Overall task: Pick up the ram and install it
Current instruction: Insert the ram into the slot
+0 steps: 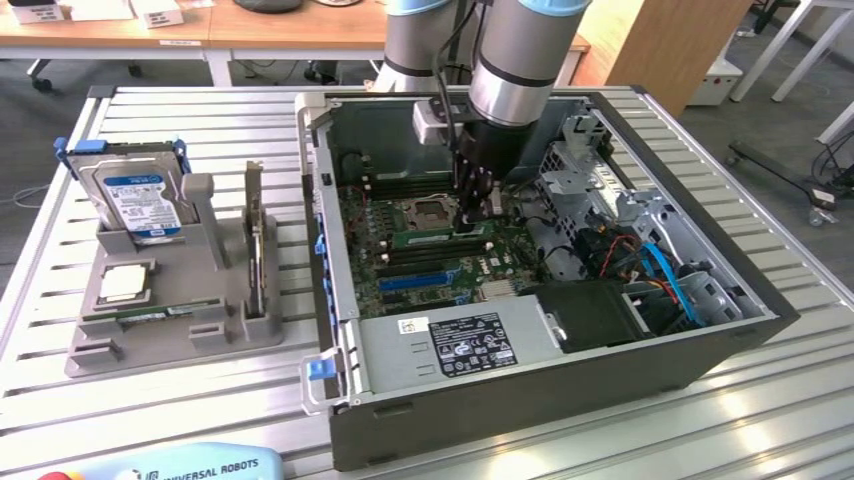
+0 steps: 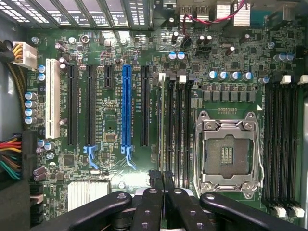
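A green ram stick (image 1: 140, 318) lies flat in the front groove of the grey holder (image 1: 214, 335), on the table at the exterior view's left. My gripper (image 1: 475, 218) is far from it, lowered inside the open computer case over the motherboard (image 2: 110, 139). Its black fingers (image 2: 155, 179) are shut together, and another green ram stick is between them. They hang at one end of the memory slots (image 2: 174, 130) beside the CPU socket (image 2: 226, 154). A thin pale strip (image 2: 161, 125) runs along the slot in line with the fingertips. It is the edge of that stick.
The holder also carries a blue-labelled hard drive (image 1: 134, 200), a CPU chip (image 1: 123, 283) and an upright dark card (image 1: 254, 235). The case walls (image 1: 320, 250), drive cage (image 1: 601, 190) and power supply (image 1: 454, 345) ring the motherboard. A blue expansion slot (image 2: 126, 108) lies beside the memory slots.
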Available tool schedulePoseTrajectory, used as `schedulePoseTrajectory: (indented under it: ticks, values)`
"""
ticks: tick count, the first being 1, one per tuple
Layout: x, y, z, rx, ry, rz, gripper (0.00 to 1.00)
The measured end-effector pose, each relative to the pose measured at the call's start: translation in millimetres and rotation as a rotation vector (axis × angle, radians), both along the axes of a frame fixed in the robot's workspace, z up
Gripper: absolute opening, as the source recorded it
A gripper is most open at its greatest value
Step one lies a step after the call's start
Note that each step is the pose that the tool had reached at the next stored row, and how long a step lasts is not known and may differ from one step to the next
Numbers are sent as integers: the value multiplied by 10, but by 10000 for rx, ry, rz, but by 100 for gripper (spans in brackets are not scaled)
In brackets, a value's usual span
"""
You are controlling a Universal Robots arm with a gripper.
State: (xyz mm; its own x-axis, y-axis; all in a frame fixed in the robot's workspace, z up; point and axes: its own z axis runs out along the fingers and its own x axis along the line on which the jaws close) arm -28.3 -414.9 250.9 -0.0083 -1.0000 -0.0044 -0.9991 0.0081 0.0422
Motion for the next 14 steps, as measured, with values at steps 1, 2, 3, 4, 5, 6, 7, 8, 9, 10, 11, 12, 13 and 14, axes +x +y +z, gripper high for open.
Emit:
schedulePoseTrajectory:
  ticks: [1,2,3,4,5,6,7,8,9,10,11,12,13,14]
  values:
    - [0,0,0,0,0,-1,11]
    - [0,0,-1,1,0,-1,11]
    - [0,0,-1,4,0,-1,11]
    - [0,1,-3,14,-2,-1,11]
    - [0,1,-9,19,-4,-1,11]
    - [0,1,-14,16,-3,-1,11]
    - [0,1,-19,14,-2,-2,11]
    - [0,1,-25,14,-2,-1,11]
    - [0,1,-31,14,-2,-1,11]
    - [0,1,-36,14,-2,-1,11]
    - [0,1,-41,14,-2,-1,11]
    - [0,1,-46,14,-2,0,11]
    - [0,1,-51,13,-2,-1,11]
    - [0,1,-56,14,-2,-1,11]
